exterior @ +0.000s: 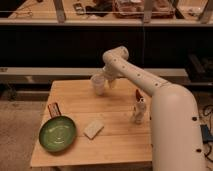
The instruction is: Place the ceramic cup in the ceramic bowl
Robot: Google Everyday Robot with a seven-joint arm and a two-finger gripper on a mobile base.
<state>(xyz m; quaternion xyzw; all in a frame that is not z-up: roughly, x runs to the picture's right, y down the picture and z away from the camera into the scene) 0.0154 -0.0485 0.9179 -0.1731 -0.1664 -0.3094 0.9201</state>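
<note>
The end effector (106, 80) is hovering over the far part of the surface (120, 137), touching or just beside the white ceramic cup (98, 84). Whether it is clamping the cup cannot be told. The cup is standing upright with its rim up and its long axis vertical. The green ceramic bowl (58, 134) is lying well apart from it, nearer the camera and to the left in view, and is facing up. The coming carry is likely running that way.

Wooden table (120, 136), speckled grey floor (17, 125), dark wall (55, 47) behind, pale rail (50, 72), cluttered shelf (45, 21) above.
</note>
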